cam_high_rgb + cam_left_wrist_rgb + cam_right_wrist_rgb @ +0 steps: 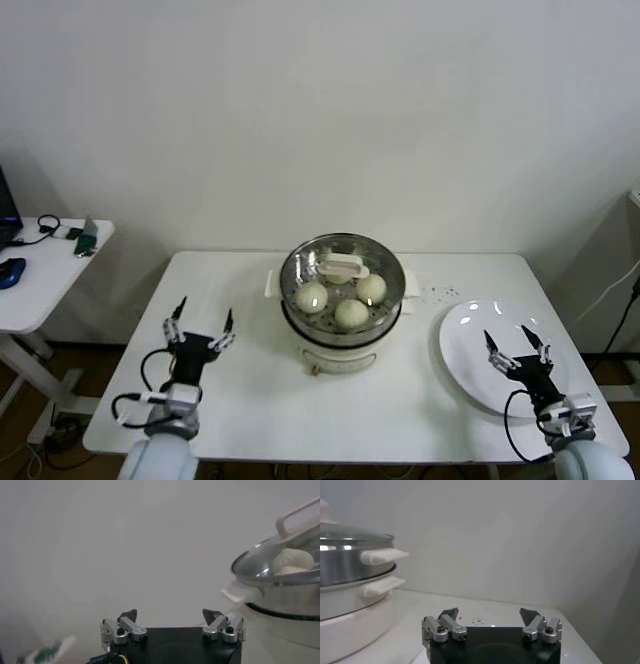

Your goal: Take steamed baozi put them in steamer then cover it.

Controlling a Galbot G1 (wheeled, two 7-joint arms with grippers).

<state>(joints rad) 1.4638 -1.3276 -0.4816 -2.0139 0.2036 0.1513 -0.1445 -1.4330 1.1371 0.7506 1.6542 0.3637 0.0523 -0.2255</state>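
1. Small round pale cream steamed baozi: four visible inside the round shiny steel steamer, mid-desk.
2. Round clear glass cover: seated on the steamer.
3. Flat white plate: emptied.
4. Left pincer, right pincer: wide, empty, apart from the steamer; task judged complete.

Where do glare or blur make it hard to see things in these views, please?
Head view: reflections on the cover partly veil the baozi. Left wrist view: the steamer and cover look soft, gripper fingertips sharper. Right wrist view: steamer wall shows bright streaks.
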